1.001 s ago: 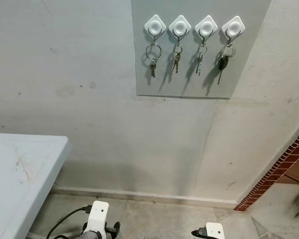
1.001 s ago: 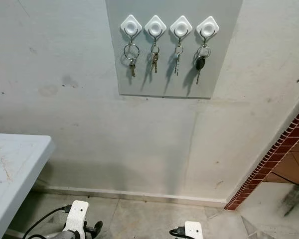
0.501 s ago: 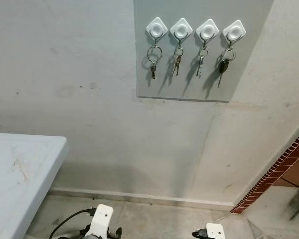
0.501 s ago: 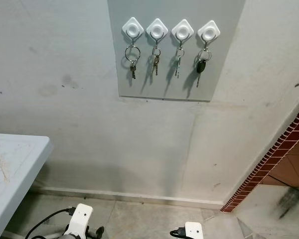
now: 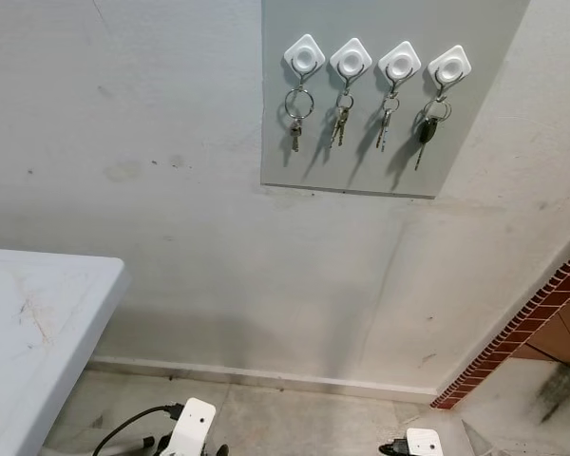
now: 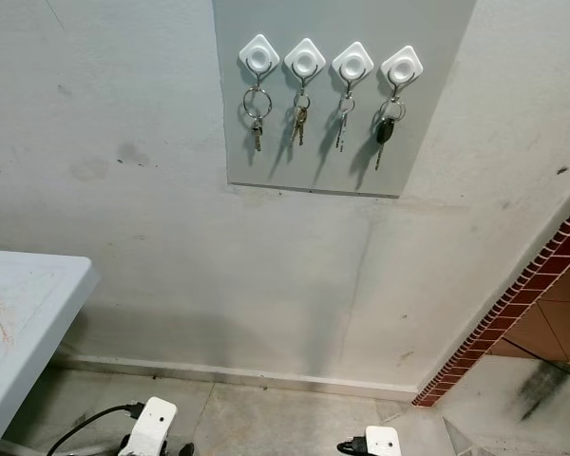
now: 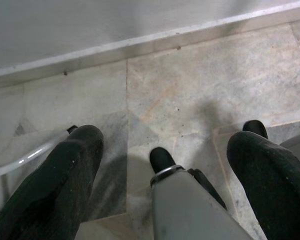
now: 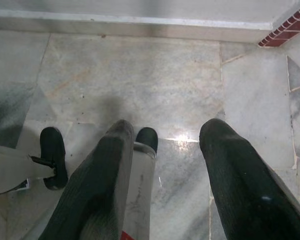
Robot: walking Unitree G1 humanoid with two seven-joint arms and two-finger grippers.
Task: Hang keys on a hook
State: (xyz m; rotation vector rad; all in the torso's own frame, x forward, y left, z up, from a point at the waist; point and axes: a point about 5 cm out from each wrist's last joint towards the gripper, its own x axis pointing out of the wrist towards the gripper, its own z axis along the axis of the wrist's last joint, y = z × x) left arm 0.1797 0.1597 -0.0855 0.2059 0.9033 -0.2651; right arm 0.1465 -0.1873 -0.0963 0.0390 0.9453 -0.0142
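Head views: a grey board [image 5: 389, 142] on the wall carries four white hooks [image 5: 305, 55], each holding a key set; the leftmost key ring [image 5: 297, 106] and the black-fobbed car key [image 5: 425, 131] at the far right hang free. A white table [image 5: 38, 332] sits at lower left, a brick edge [image 5: 513, 332] at right. Both arms hang low near the floor. Left wrist view: left gripper [image 7: 165, 165] fingers spread wide, nothing between them, tiled floor [image 7: 200, 95] below. Right wrist view: right gripper [image 8: 165, 150] fingers likewise spread and empty. Judgement: every hook is filled and no keys are held, so the hanging looks done.
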